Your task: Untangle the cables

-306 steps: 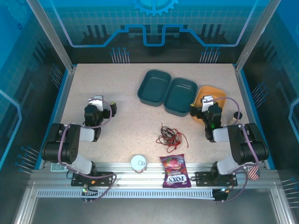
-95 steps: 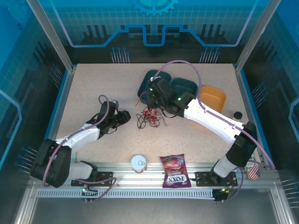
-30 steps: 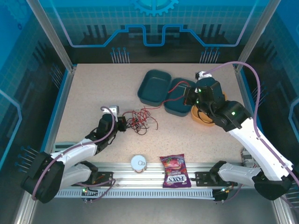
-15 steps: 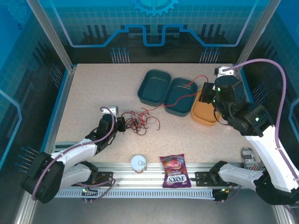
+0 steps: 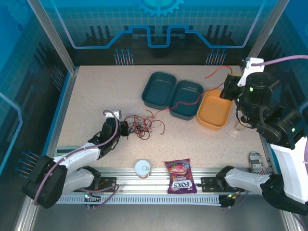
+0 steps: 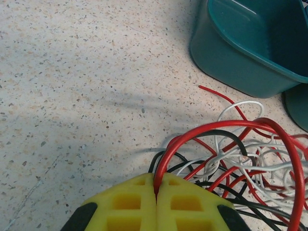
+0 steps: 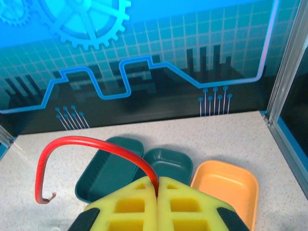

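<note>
Yellow-padded left claw (image 6: 156, 184): closed, its two pads meeting on a thin red wire (image 6: 226, 126) that is pinched in the seam between them.
Left claw, placing: low over the speckled beige bench (image 5: 96, 96), at the left edge of the tangle (image 5: 142, 126).
Right claw (image 7: 158, 185): also yellow-padded and closed, gripping a red wire; a short free end arches up and left from the pads and hangs down with bare strands at its tip.
Right claw, placing: raised at the far right (image 5: 227, 91), above the far end of the orange oval plastic tray (image 5: 214, 113).
Red wire, run: it leaves the left pads in a tall loop over the heap; from the heap a red wire crosses the right teal tray to the right claw.
Tangle: loose loops of red, a thin black wire (image 6: 211, 134) and a thin white wire (image 6: 240, 105), lying on the bench just in front of the left claw.
Behind the tangle: two dark teal oval plastic trays, left (image 5: 159, 90) and right (image 5: 186, 98), side by side, the orange tray touching the right one.
Near edge: a round white lid (image 5: 143, 168) and a purple FOX'S sweet bag (image 5: 178, 177), well apart from the wires.
</note>
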